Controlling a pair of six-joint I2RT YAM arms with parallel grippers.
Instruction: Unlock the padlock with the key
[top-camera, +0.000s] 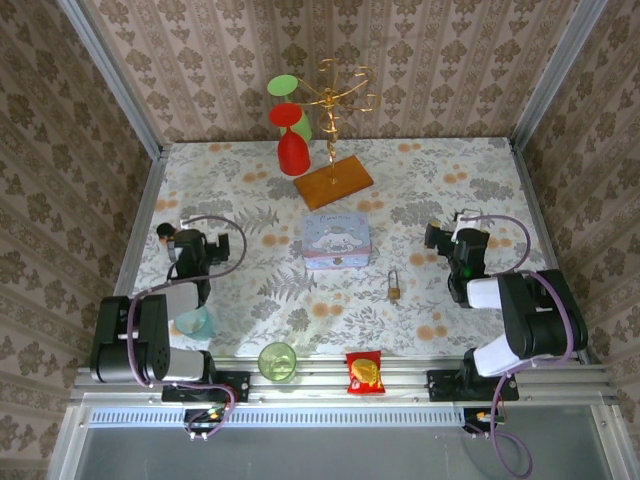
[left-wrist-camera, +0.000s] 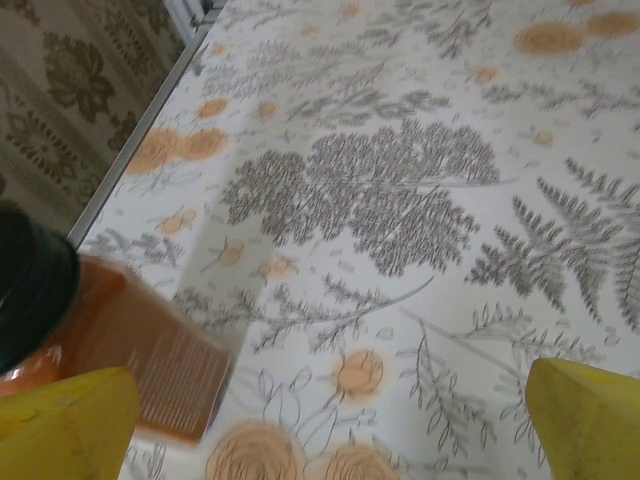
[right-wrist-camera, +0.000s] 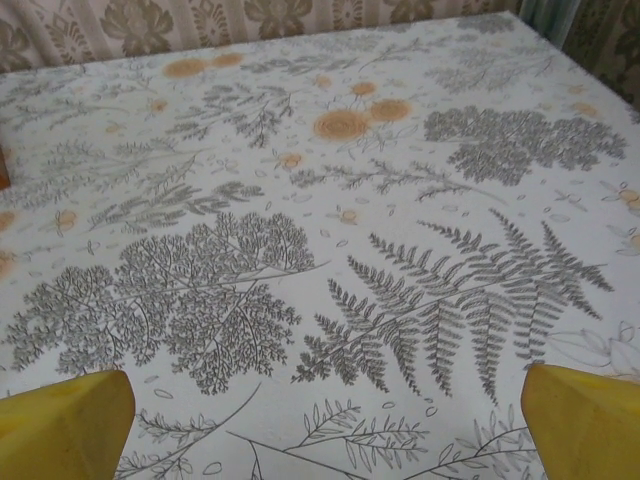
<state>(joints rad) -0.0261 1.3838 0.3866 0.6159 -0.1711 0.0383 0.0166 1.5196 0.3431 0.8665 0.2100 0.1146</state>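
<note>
Padlock: small brass-gold body, thin silver shackle toward far wall, lying on floral bench between arms, just near-right of pastel tin box, not touching it. Left jaws spread wide, nothing between; right jaws likewise, both well apart from padlock.

light: bright, even | shadows: faint | blur: orange container soft, left wrist view
</note>
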